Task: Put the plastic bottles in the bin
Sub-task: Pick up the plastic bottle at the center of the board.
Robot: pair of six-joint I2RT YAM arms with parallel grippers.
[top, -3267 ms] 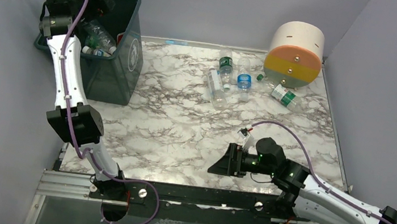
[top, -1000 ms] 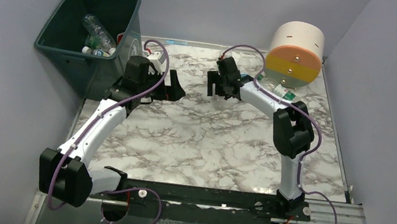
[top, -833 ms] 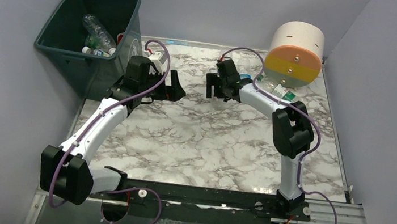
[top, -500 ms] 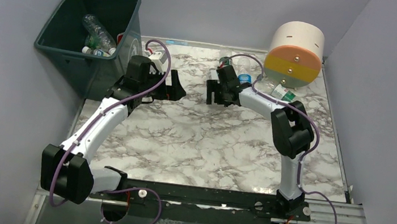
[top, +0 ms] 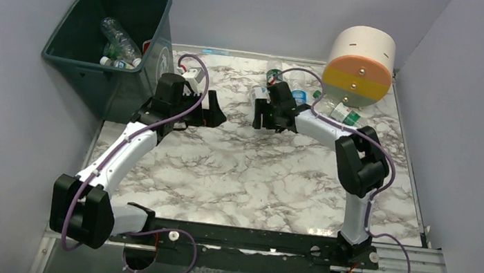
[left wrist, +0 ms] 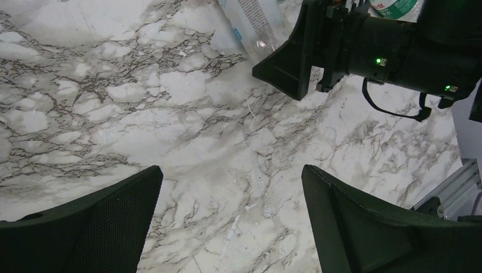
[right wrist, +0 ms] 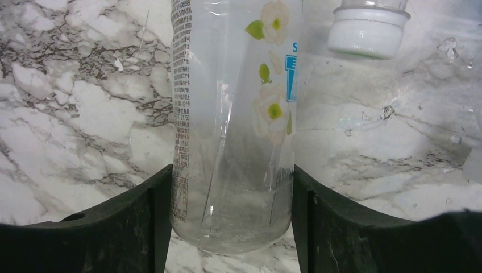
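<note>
bottle (right wrist: pixel 233 102) clamped in the right tool (right wrist: pixel 232 170); left tool (left wrist: pixel 230 173) spread wide apart.

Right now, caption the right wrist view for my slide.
Right gripper clamps a clear flower-printed bottle on the marble table.

bare marble (top: pixel 242 171) open centre and near, my left gripper (top: pixel 216 112) between bin (top: pixel 134 95) and right gripper (top: pixel 258 116) clasping clear bottle (right wrist: pixel 233 114), loose bottles (top: pixel 345 114) and cylinder (top: pixel 359 66) crowding far right
</note>
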